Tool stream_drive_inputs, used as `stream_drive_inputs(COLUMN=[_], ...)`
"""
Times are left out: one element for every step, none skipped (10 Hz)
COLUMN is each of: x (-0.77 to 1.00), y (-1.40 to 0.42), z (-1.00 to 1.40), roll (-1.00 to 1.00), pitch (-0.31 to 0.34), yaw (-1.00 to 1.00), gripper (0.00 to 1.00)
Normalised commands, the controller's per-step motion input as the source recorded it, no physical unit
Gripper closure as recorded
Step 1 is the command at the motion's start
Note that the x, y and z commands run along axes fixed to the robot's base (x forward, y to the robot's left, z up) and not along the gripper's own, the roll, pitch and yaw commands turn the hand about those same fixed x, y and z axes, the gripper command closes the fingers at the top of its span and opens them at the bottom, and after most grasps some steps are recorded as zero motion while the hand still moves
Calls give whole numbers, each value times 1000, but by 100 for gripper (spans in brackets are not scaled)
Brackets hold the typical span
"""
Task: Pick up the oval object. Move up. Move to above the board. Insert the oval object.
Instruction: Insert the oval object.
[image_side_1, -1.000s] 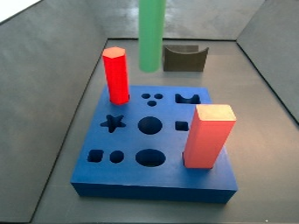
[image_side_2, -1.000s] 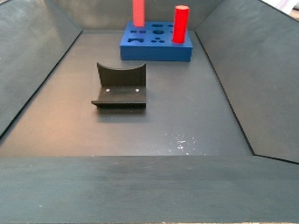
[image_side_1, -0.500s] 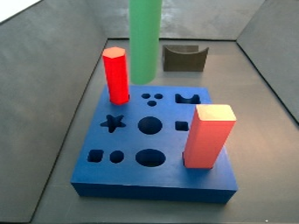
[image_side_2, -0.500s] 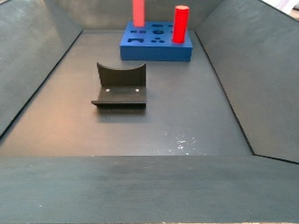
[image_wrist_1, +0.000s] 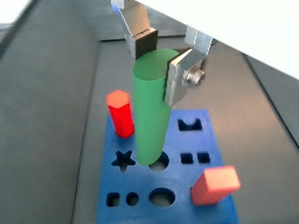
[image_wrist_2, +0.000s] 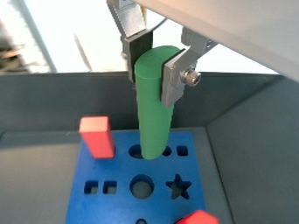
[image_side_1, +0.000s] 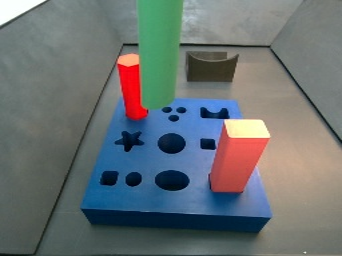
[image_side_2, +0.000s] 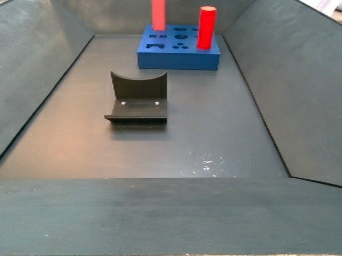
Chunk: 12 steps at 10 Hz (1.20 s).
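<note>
The gripper (image_wrist_1: 162, 59) is clamped on the top of the green peg (image_wrist_1: 149, 109), which hangs upright below the fingers (image_wrist_2: 172, 77) — over the board (image_wrist_1: 211, 162), its lower end above a round hole. On the board stand a red hex peg (image_side_1: 131, 86) and a red square block (image_side_1: 238, 154); the fixture (image_side_2: 136, 98) stands well apart from the board.

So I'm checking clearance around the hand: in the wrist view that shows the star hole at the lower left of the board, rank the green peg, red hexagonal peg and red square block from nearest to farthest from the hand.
1. Green peg: clamped between the fingers of the hand, above the board.
2. Red square block: at the board's lower right corner.
3. Red hexagonal peg: standing in the board, farther from the hand.
</note>
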Motion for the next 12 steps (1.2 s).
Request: stream_drive_inputs(x=[63,106,80,71,43,34,37,49,91,123,229,483], y=[-143,-149,-146,-143,-140,-137,-137,-140,-146,-151,-166,-146], z=[-203,-206,-206,-206,-200,-186,-186,-197,-197,-203,-180,-171], roll=[0,0,0,0,0,0,0,0,0,0,0,-3], pitch=[-11,-13,-14,-17,-11,-4,-4,-19,-16,-13,0,0], yaw=[-946,-911,-931,-937,-966,-977,-977,-966,-929,-900,-789,0], gripper=[100,100,100,100,100,100,100,100,100,100,100,100])
